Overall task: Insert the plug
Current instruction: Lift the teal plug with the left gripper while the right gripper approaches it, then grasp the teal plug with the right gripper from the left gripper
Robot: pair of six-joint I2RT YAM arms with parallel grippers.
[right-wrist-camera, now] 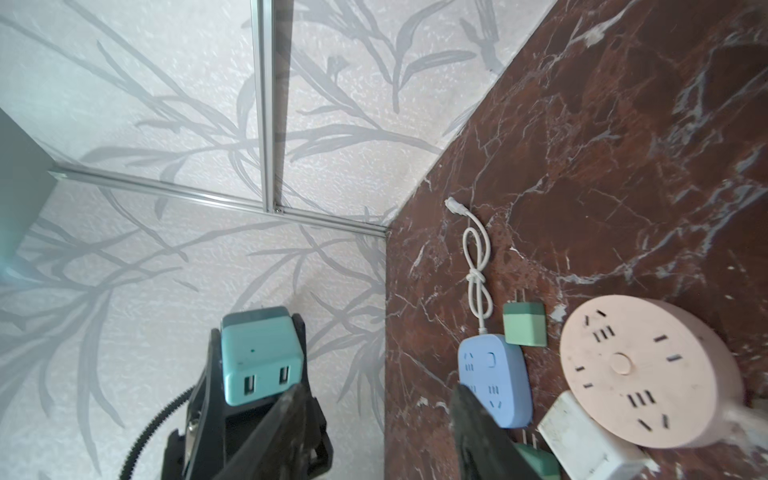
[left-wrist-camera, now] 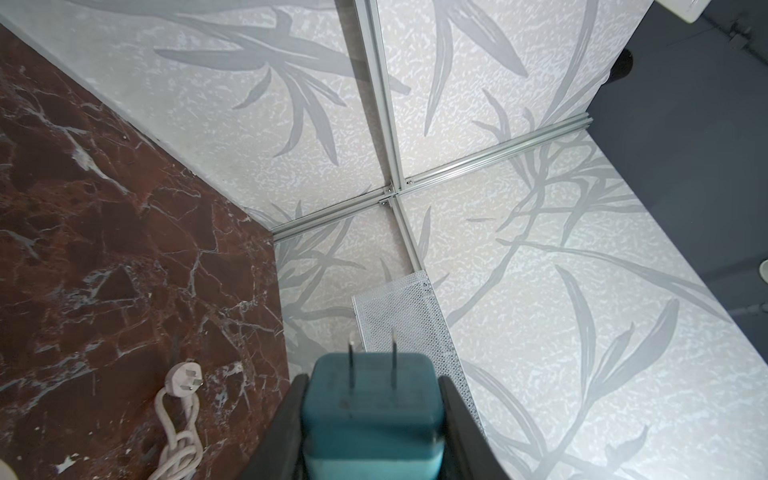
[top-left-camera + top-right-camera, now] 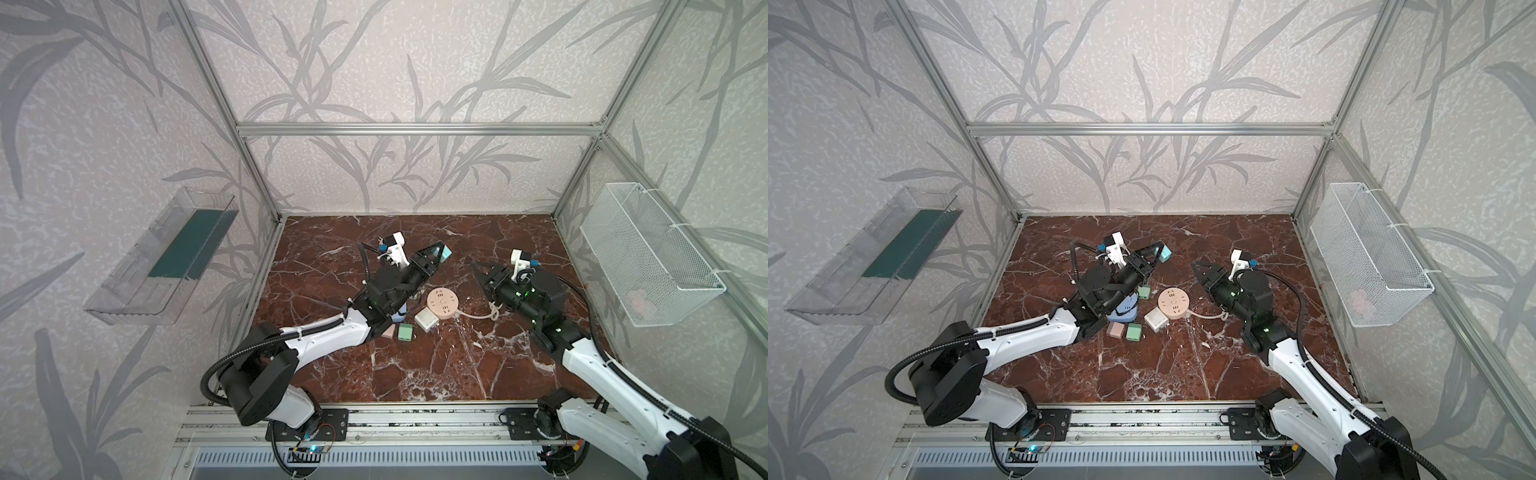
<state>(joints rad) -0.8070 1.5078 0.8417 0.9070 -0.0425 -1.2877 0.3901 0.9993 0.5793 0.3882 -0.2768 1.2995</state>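
The plug is a teal cube with two metal prongs pointing away from the wrist. My left gripper is shut on its sides and holds it off the table, as both top views show. In the right wrist view the plug shows two USB ports. My right gripper is open and empty, raised to the right of the plug. The round pink socket lies flat on the marble table between the arms, below both grippers.
Beside the socket lie a blue power strip with a knotted white cable, a white cube, green plugs and a pink cube. A wire basket hangs on the right wall, a clear shelf on the left.
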